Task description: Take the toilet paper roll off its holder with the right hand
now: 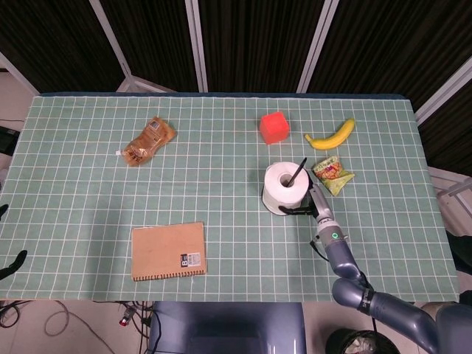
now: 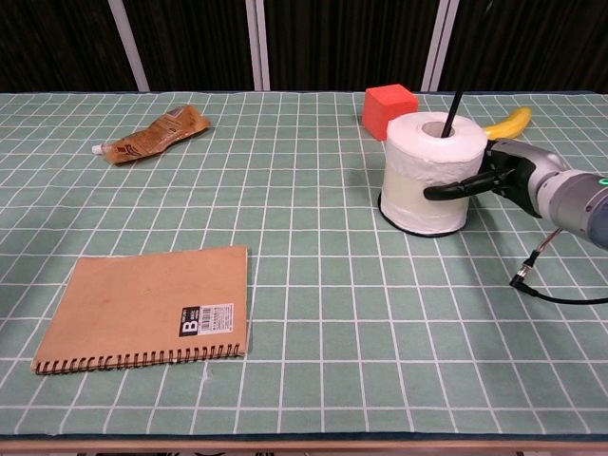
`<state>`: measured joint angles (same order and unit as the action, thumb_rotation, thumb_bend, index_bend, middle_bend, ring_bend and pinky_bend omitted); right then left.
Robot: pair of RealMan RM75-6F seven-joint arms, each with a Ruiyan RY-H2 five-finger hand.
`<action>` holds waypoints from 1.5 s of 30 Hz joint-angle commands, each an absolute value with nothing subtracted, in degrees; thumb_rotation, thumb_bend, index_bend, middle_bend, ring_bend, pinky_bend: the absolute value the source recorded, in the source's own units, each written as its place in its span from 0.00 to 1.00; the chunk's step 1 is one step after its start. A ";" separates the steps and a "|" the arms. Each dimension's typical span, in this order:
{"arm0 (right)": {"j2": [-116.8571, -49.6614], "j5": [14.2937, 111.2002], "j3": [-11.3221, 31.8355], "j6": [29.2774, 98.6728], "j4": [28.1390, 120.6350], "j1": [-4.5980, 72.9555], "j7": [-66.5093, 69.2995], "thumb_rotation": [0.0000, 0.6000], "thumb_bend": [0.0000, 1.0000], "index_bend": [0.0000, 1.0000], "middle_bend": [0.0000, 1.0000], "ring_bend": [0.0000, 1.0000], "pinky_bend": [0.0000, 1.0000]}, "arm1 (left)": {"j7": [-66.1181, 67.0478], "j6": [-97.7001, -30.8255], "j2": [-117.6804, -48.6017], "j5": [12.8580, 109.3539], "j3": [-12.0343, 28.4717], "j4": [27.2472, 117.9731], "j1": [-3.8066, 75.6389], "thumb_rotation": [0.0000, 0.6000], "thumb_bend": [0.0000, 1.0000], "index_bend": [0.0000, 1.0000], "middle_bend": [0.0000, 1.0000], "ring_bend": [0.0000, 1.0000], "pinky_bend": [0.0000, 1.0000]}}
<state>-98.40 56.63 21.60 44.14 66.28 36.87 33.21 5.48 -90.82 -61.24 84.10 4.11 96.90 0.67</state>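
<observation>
A white toilet paper roll (image 1: 285, 189) (image 2: 426, 176) stands on its holder, whose black rod (image 1: 297, 173) (image 2: 450, 112) pokes up through the core and whose dark base (image 2: 418, 231) shows under the roll. My right hand (image 1: 313, 207) (image 2: 501, 177) grips the roll's right side. Its thumb (image 2: 446, 191) lies across the front, and the other fingers are hidden behind the roll. Of my left hand (image 1: 13, 264) only two dark fingertips show at the head view's left edge, spread apart with nothing between them.
A red cube (image 1: 273, 127) (image 2: 389, 109) and a banana (image 1: 332, 136) (image 2: 508, 123) lie behind the roll. A snack packet (image 1: 333, 173) sits to its right. A brown notebook (image 1: 168, 251) lies front left, a brown pouch (image 1: 147, 140) back left. A loose cable (image 2: 541, 275) trails from the right wrist.
</observation>
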 commanded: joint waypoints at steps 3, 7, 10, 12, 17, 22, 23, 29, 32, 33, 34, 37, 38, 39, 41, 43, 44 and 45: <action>-99.77 55.48 22.67 44.04 64.48 37.70 32.30 1.00 0.00 0.00 0.01 0.02 0.00 | 5.82 -90.72 -61.37 84.16 4.06 96.90 0.74 1.00 0.22 0.09 0.00 0.00 0.03; -101.03 54.42 23.58 45.13 63.25 37.92 31.49 1.00 0.00 0.09 0.12 0.16 0.05 | 5.80 -90.83 -61.34 84.07 4.10 96.95 0.67 1.00 0.22 0.09 0.00 0.00 0.03; -101.37 54.60 24.21 45.56 63.27 37.62 32.55 1.00 0.03 0.16 0.18 0.24 0.12 | 5.60 -90.99 -61.27 83.97 4.19 96.92 0.59 1.00 0.22 0.09 0.00 0.00 0.03; -101.32 55.26 24.34 45.75 63.30 37.42 33.22 1.00 0.09 0.18 0.19 0.28 0.14 | 5.51 -90.97 -61.23 83.88 4.21 96.89 0.57 1.00 0.22 0.09 0.00 0.00 0.03; -100.26 57.39 24.82 46.73 64.79 36.87 34.66 1.00 0.10 0.20 0.20 0.31 0.16 | 5.53 -90.97 -61.20 84.03 4.14 96.93 0.57 1.00 0.22 0.09 0.00 0.00 0.03; -97.83 59.31 25.65 48.53 68.55 36.18 34.93 1.00 0.10 0.21 0.20 0.33 0.19 | 5.64 -91.02 -61.22 83.93 4.16 96.95 0.53 1.00 0.22 0.09 0.00 0.00 0.03; -97.23 59.61 25.84 48.88 69.53 36.00 34.92 1.00 0.10 0.21 0.20 0.33 0.19 | 5.67 -91.02 -61.22 83.93 4.16 96.96 0.52 1.00 0.22 0.09 0.00 0.00 0.03; -91.69 61.22 27.74 50.82 77.44 35.17 33.51 1.00 0.10 0.21 0.20 0.33 0.19 | 6.04 -91.04 -61.33 83.95 4.14 96.99 0.52 1.00 0.22 0.09 0.00 0.00 0.03; -88.15 61.67 29.19 51.17 81.55 35.10 32.10 1.00 0.10 0.21 0.20 0.33 0.19 | 6.19 -91.05 -61.39 83.94 4.15 97.01 0.54 1.00 0.22 0.09 0.00 0.00 0.03; -85.22 61.13 30.47 51.01 84.84 34.92 31.02 1.00 0.10 0.21 0.20 0.33 0.19 | 6.28 -91.12 -61.41 84.03 4.12 97.06 0.51 1.00 0.22 0.09 0.00 0.00 0.03; -82.80 60.04 31.39 50.55 87.52 34.74 29.97 1.00 0.10 0.21 0.20 0.33 0.19 | 6.34 -91.16 -61.41 84.07 4.09 97.09 0.48 1.00 0.22 0.09 0.00 0.00 0.03; -76.28 56.53 34.84 50.04 94.09 34.48 27.56 1.00 0.10 0.21 0.20 0.33 0.19 | 6.35 -91.37 -61.39 84.32 4.02 97.18 0.40 1.00 0.22 0.09 0.00 0.00 0.03; -74.11 55.35 35.93 49.94 96.00 34.43 26.60 1.00 0.10 0.21 0.20 0.33 0.19 | 6.34 -91.44 -61.40 84.36 4.03 97.17 0.38 1.00 0.22 0.09 0.00 0.00 0.03; -72.09 54.29 36.96 50.08 97.71 34.38 25.60 1.00 0.10 0.21 0.20 0.33 0.19 | 6.36 -91.47 -61.43 84.36 4.03 97.17 0.36 1.00 0.22 0.09 0.00 0.00 0.03; -68.51 52.84 39.11 51.00 100.44 34.29 23.66 1.00 0.10 0.21 0.20 0.33 0.19 | 6.37 -91.45 -61.44 84.35 4.02 97.19 0.36 1.00 0.22 0.09 0.00 0.00 0.03; -65.42 51.34 41.03 51.71 102.66 34.20 22.12 1.00 0.10 0.21 0.20 0.33 0.19 | 6.44 -91.39 -61.46 84.37 3.99 97.21 0.38 1.00 0.22 0.09 0.00 0.00 0.03; -63.23 49.95 42.36 52.09 104.15 34.12 21.13 1.00 0.10 0.21 0.20 0.33 0.19 | 6.53 -91.36 -61.48 84.45 3.96 97.24 0.41 1.00 0.22 0.09 0.00 0.00 0.03; -61.77 48.98 43.21 52.37 105.06 34.05 20.45 1.00 0.10 0.21 0.20 0.33 0.19 | 6.59 -91.37 -61.50 84.54 3.91 97.26 0.40 1.00 0.22 0.09 0.00 0.00 0.03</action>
<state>-66.15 52.31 39.80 51.27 101.36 34.39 23.40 6.56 -91.37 -61.49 84.50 3.94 97.24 0.40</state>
